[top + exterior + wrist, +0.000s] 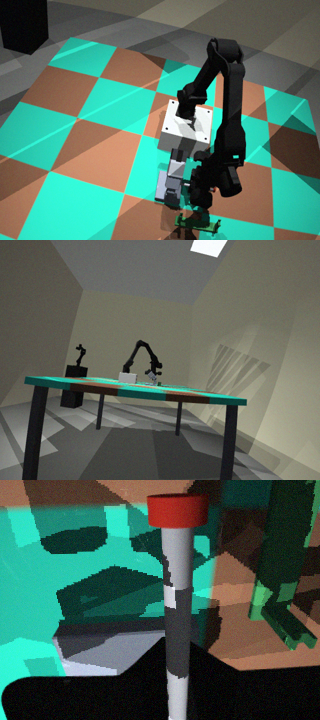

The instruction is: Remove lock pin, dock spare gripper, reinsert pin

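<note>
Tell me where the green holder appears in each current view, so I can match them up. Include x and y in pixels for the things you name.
Top: the green holder (197,226) (159,383) (290,535) is at the bottom, right of centre.
Exterior: tiny, just below the middle.
Wrist: upper right, running off the top edge.
Shared landmark: the checkered table (56,204) (142,395) (30,580).
</note>
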{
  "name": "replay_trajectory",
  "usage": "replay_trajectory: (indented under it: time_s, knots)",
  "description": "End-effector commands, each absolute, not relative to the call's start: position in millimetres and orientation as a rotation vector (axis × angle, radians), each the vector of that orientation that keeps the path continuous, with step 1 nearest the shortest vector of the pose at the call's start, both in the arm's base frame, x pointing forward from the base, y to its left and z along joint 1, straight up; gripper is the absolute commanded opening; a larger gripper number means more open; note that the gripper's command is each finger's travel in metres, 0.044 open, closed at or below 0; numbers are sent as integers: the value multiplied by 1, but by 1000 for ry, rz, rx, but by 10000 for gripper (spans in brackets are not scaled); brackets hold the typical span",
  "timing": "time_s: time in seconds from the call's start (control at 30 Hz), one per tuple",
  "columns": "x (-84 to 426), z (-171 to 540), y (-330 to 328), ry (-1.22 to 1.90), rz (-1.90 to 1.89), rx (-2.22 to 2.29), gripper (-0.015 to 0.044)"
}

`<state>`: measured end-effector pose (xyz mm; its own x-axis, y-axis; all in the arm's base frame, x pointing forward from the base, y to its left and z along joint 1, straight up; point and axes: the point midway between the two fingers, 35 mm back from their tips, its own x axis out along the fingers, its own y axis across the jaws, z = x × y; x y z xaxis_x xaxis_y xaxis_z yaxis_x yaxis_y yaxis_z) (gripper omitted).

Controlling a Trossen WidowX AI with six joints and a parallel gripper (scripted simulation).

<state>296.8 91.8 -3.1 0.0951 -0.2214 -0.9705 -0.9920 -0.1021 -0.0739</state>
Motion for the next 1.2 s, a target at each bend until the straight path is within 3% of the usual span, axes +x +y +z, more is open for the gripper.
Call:
replay_trajectory:
  time_s: [0.0,0.73,1.0,1.17]
  knots:
    - [296,-4,88,1265,1097,-1492,0]
    - [298,-4,76,1261,1092,-1494,0]
    - [298,-3,78,1259,1091,-1488,200]
    - [298,-3,78,1259,1091,-1488,200]
